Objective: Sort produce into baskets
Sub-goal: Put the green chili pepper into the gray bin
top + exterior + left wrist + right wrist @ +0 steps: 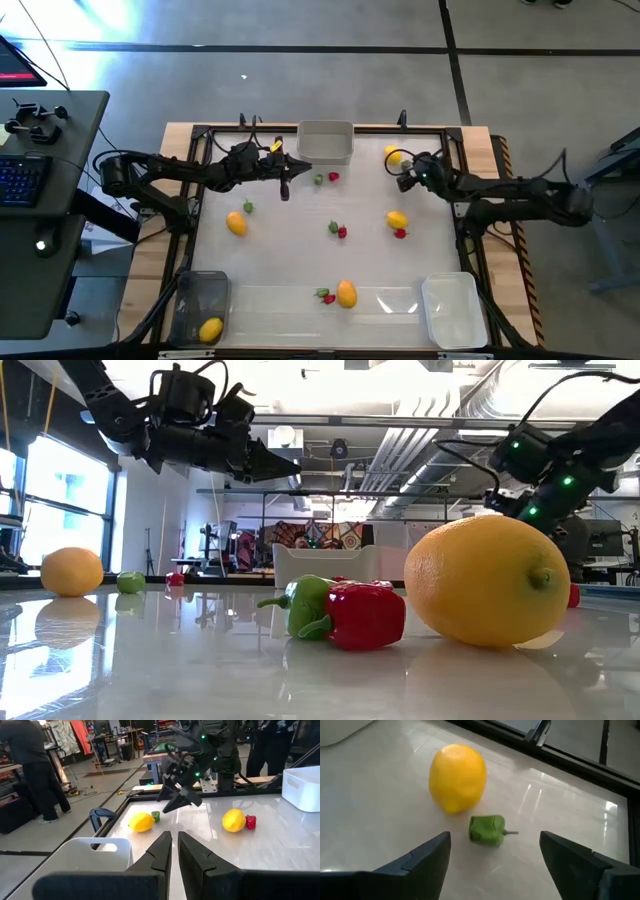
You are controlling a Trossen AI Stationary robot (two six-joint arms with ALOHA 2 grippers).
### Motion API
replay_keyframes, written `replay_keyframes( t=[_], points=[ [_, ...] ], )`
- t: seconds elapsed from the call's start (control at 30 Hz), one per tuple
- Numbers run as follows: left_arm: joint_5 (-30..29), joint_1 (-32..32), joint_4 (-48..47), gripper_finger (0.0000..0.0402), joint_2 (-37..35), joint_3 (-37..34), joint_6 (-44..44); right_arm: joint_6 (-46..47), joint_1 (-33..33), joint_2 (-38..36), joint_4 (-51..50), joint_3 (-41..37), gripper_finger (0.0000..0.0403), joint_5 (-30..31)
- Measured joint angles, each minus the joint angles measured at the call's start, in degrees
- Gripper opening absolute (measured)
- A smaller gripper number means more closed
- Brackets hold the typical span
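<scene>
Lemon (457,777) and small green pepper (487,829) lie touching the tabletop just ahead of the right gripper (495,857), pepper nearer, roughly centred between the wide-spread fingers (422,857), nothing held. That placement suggests the pepper is lined up for pickup. Both sit at the table's far right corner, beside the grey basket (326,142). Left gripper (174,851) hangs above the table near that basket, fingers pressed together, empty, apparently waiting. Other produce is scattered mid-table; one lemon (210,330) already sits in the dark basket (190,290).
</scene>
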Motion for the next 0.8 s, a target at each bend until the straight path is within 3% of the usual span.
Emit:
replay_keyframes(
  t=[0.37, 0.53, 0.8],
  points=[
    [0.0, 0.0, -1.01, 0.0019, 0.0, -0.03, 0.0, -2.37, -3.29, 9.28, 7.82, 0.0, 0.0258, -0.11],
    [0.0, -0.01, -1.1, 0.0019, 0.0, -0.03, -0.01, -3.36, -4.39, 11.34, 10.24, 0.0, 0.0237, -3.16],
    [0.0, 0.0, -1.38, 0.0019, 0.0, -0.03, -0.04, -4.76, -6.06, 12.77, 11.09, 0.02, 0.0174, -4.04]
  ],
)
